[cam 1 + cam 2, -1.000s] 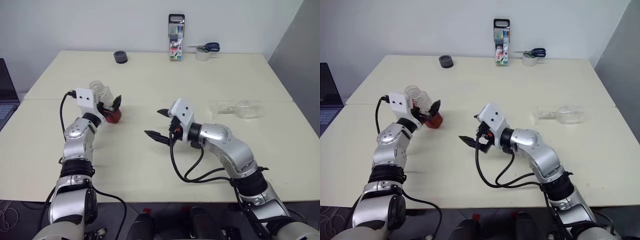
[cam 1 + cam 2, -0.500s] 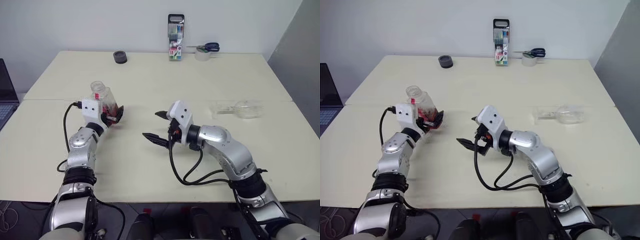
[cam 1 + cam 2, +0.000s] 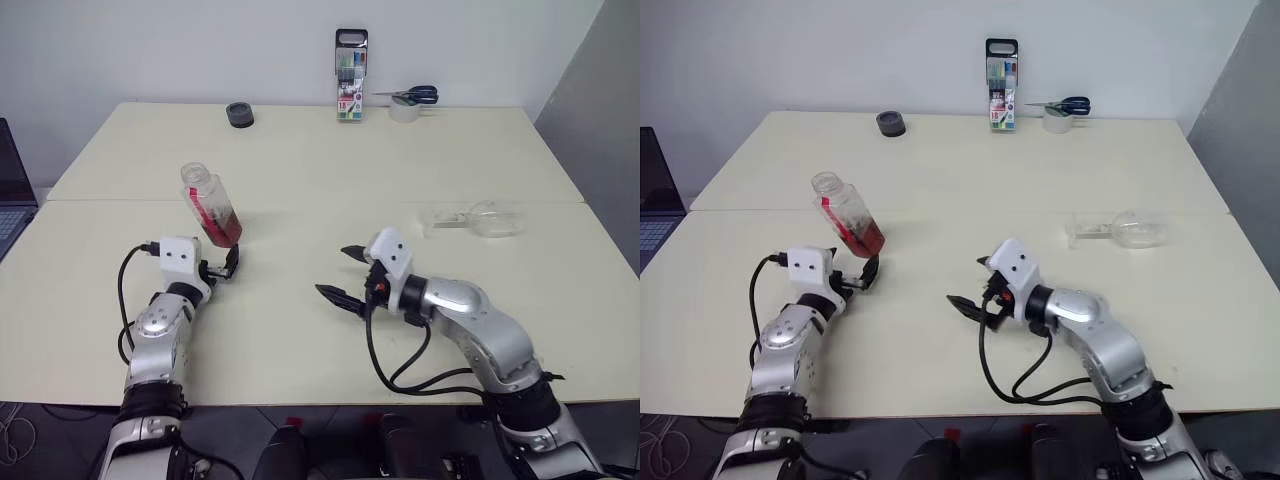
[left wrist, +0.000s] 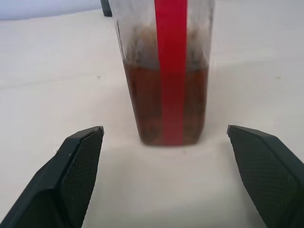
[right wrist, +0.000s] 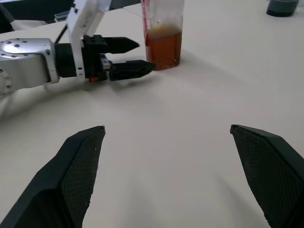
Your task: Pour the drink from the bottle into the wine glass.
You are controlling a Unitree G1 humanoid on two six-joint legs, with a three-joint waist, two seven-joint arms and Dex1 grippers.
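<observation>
My left gripper (image 3: pixel 224 268) gapes wide just short of the bottle (image 3: pixel 211 206), left of the table's (image 3: pixel 300 160) middle; light, slick plastic, so I'd grip its lower body. My right gripper (image 3: pixel 342 272) gapes empty. The fragile glass (image 3: pixel 482 218) lies toppled near the right edge.

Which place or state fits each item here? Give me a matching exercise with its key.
Items:
1. small clear plastic bottle with reddish-brown drink
2. clear stemmed wine glass
3. tall pack of coloured markers
4. left gripper

Places or states:
A. lying on its side on the table
B. open, just short of the bottle
C. standing at the table's far edge
D. standing uncapped, part full

Pairs: 1-D, 2-A, 3-C, 4-B
</observation>
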